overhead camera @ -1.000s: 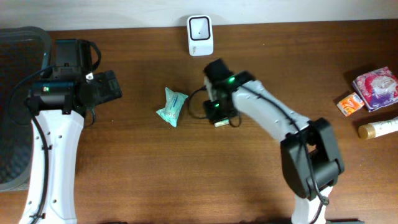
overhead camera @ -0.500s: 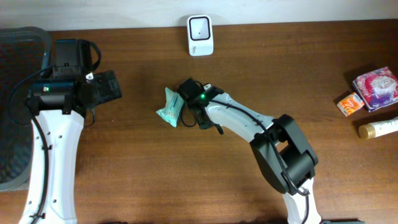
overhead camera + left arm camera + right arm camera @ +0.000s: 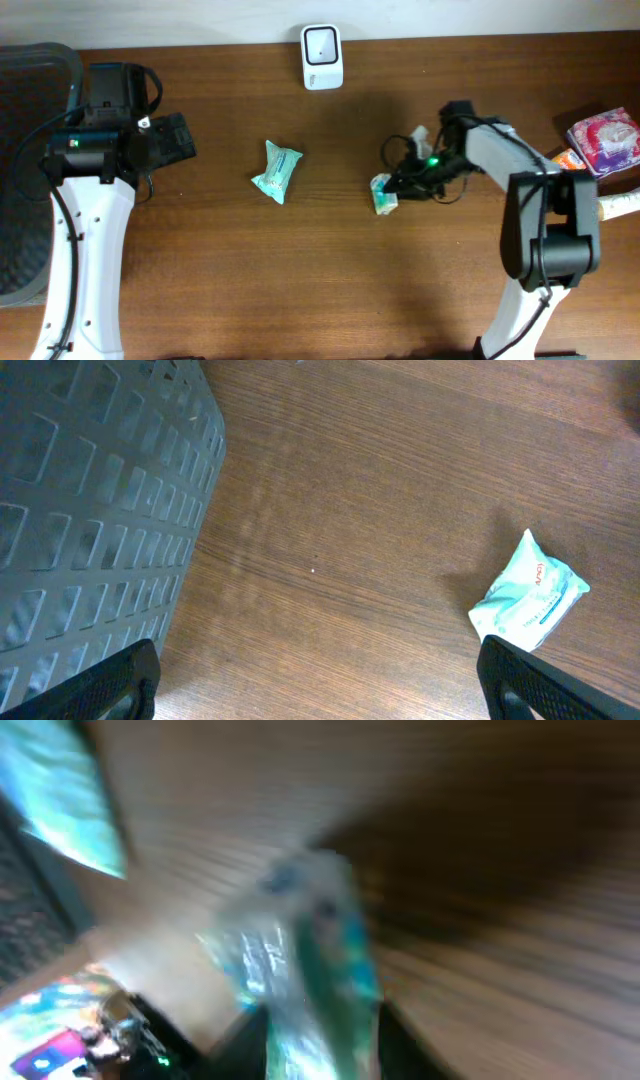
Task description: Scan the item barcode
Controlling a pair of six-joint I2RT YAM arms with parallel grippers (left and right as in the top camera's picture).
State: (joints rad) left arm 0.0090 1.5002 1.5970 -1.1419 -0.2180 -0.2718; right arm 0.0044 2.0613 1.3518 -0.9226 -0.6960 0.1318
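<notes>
Table [image 3: 200, 260]: brown wood, scanner [image 3: 322, 43] at its far edge.
Left gripper [image 3: 320, 695]: jaws wide apart, empty, beside grey basket [image 3: 90, 500].
Right gripper [image 3: 393, 187]: jaws pinching small packet [image 3: 382, 197]; wrist view blurred.
Teal packet [image 3: 277, 170]: lying on table, well apart from both grippers.

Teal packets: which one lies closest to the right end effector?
The crumpled packet directly beside the right end effector; the other packet lies alone farther left.
</notes>
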